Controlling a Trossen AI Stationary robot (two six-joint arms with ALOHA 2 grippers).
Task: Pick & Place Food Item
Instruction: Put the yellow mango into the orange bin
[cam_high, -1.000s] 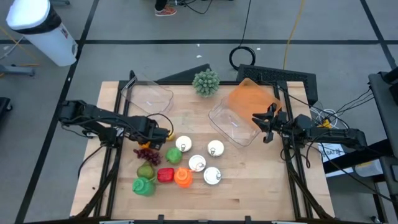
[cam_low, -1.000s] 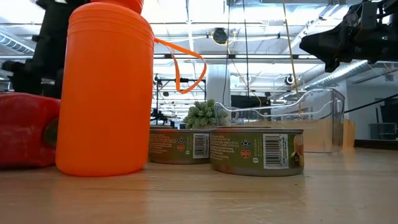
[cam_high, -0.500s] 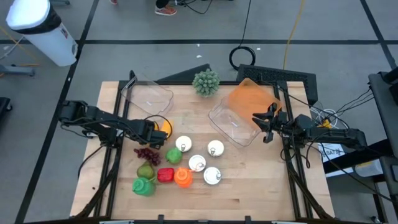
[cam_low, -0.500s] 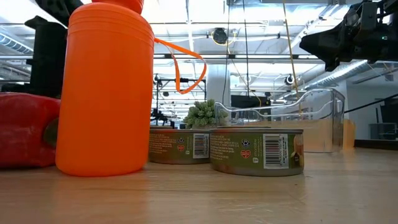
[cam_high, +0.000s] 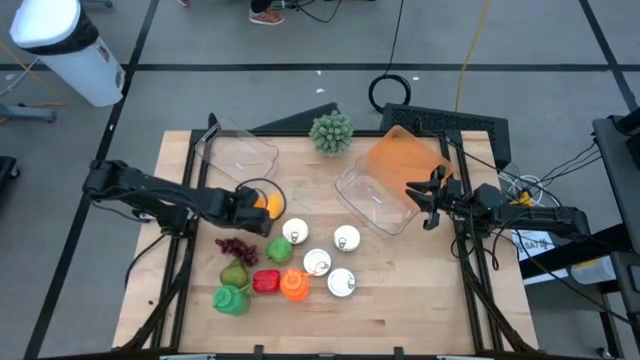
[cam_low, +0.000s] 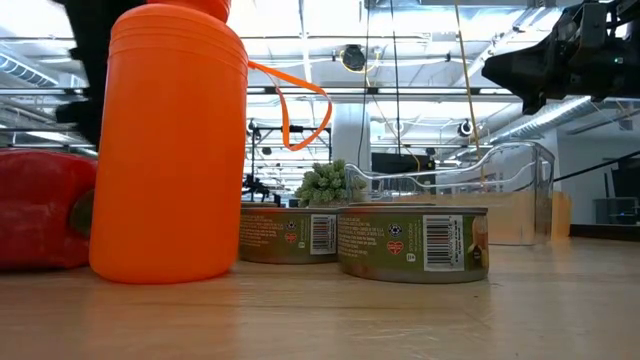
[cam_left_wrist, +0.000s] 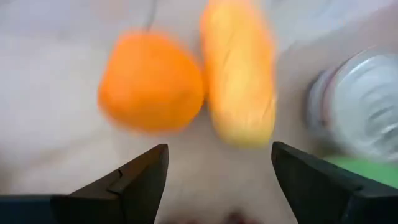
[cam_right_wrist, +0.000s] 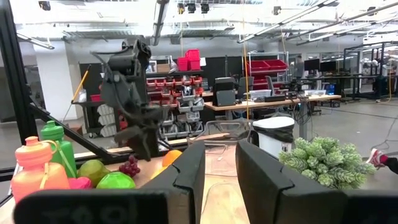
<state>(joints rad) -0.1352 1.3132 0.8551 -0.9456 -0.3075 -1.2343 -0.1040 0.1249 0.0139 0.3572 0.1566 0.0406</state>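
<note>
Hovering Over the Orange: Left Claw Spread Above the Fruit

Reaching across the pale wooden desk, the left claw stood with its dark fingers spread wide and nothing between them. Just ahead of it lay a smooth, rounded orange and, touching its side, a long yellow fruit with a matte skin; the fingers were short of them, without gripping either. Near the claw sat a dark bunch of grapes, a green apple, a pear, a glossy red pepper, a ribbed orange plastic bottle and a green bottle. Four squat metal cans with pale lids clustered beside them.

The right claw hung at the desk's right edge, its fingers drawn close together with a narrow gap, holding nothing. Beside it lay a clear plastic bin, tilted, with a translucent orange lid behind it. A second clear bin rested at the far left, and a spiky green plant stood between the two.
</note>
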